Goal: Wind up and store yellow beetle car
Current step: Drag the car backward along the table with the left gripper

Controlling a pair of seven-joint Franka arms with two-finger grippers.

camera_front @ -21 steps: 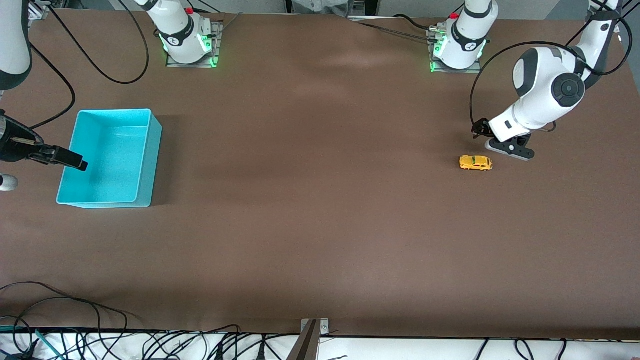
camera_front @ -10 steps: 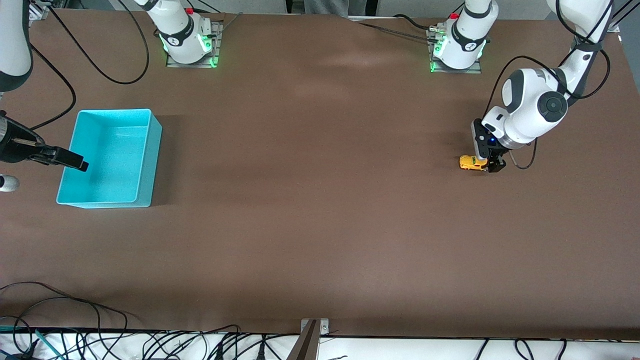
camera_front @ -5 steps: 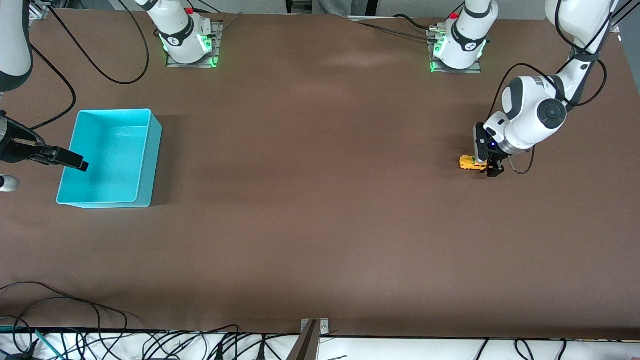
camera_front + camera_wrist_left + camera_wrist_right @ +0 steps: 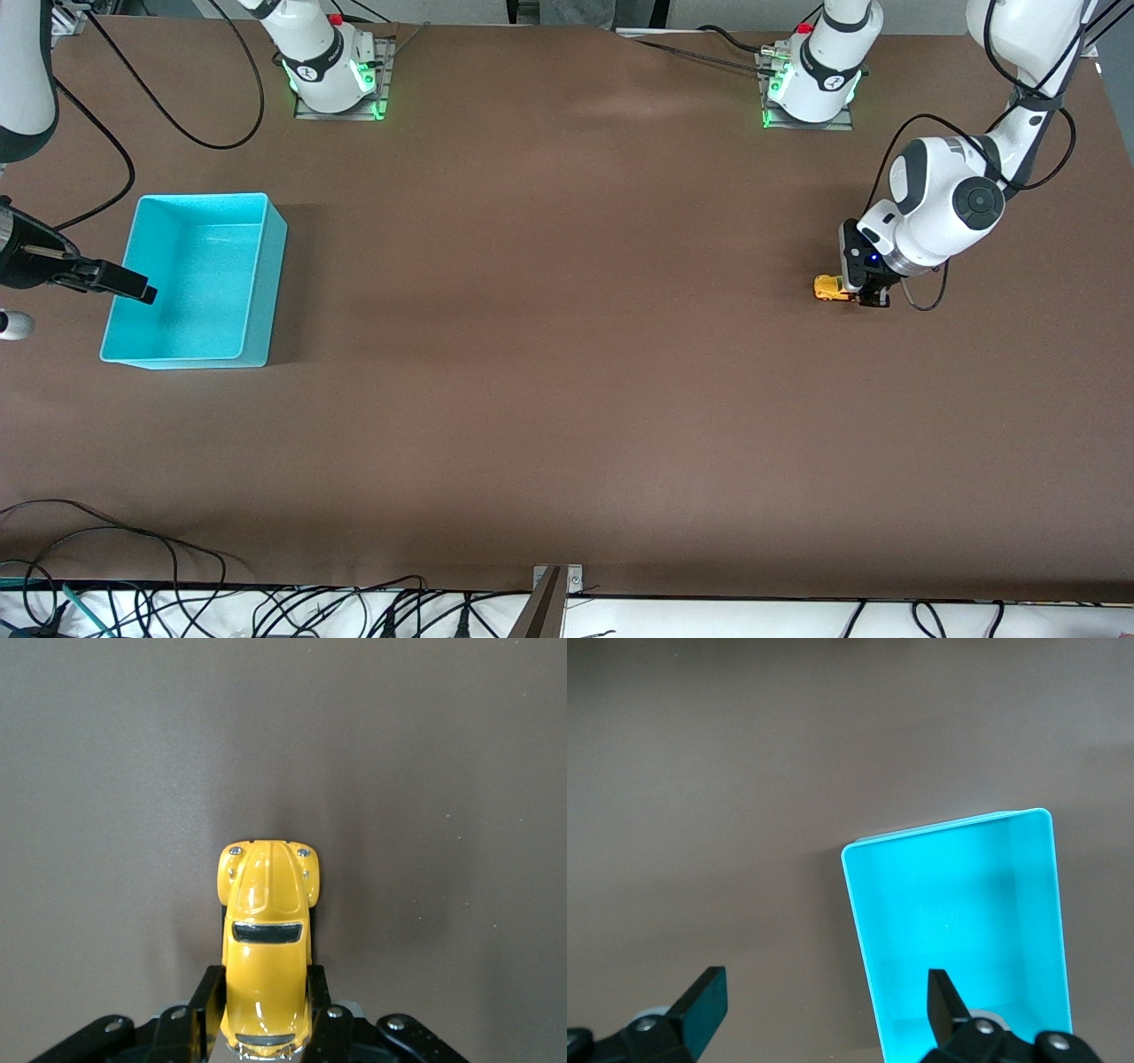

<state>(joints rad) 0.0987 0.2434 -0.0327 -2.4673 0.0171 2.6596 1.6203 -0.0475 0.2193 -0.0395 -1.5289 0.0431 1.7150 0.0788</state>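
Brown matte worktop (image 4: 567, 354) fills the front view, with my two bases and their green lights along its top edge and loose black cables along its bottom edge. No readable writing or brand shows on any object. My left pincer (image 4: 866, 297), at centre right of the front view, is pressed together on the yellow beetle car (image 4: 828, 288), which sits on the worktop; in the left wrist view the car (image 4: 266, 939) stands at lower centre, its rear end between my fingers (image 4: 205, 1005). My right pincer (image 4: 124, 285), spread wide, waits over the turquoise bin (image 4: 257, 275) at centre left.
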